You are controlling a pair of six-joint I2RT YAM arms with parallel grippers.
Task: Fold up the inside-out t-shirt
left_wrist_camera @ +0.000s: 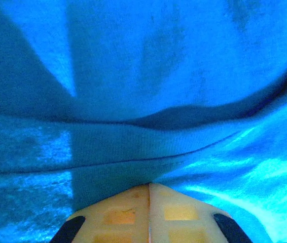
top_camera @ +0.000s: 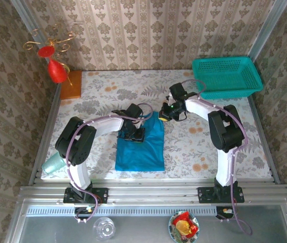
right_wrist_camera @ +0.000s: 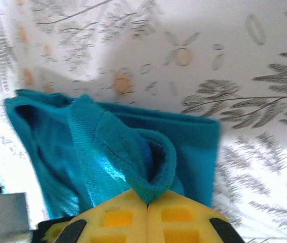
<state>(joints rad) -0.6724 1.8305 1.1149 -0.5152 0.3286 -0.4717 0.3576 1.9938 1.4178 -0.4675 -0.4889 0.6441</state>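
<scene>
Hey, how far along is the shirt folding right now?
Looks nearly done: the t-shirt lies on the table as a narrow, roughly rectangular panel. In hand: the left pincer and right pincer are both shut on cloth near its far end. Left: probably bringing that end over and laying it flat.

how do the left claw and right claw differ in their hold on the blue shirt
Left claw pinches a smooth, flat stretch of the t-shirt by a seam; right claw pinches a bunched, ribbed edge. Left claw sits over the shirt's far left part; right claw is at its far right corner, which is drawn into a point. Both are shut on the cloth.
</scene>
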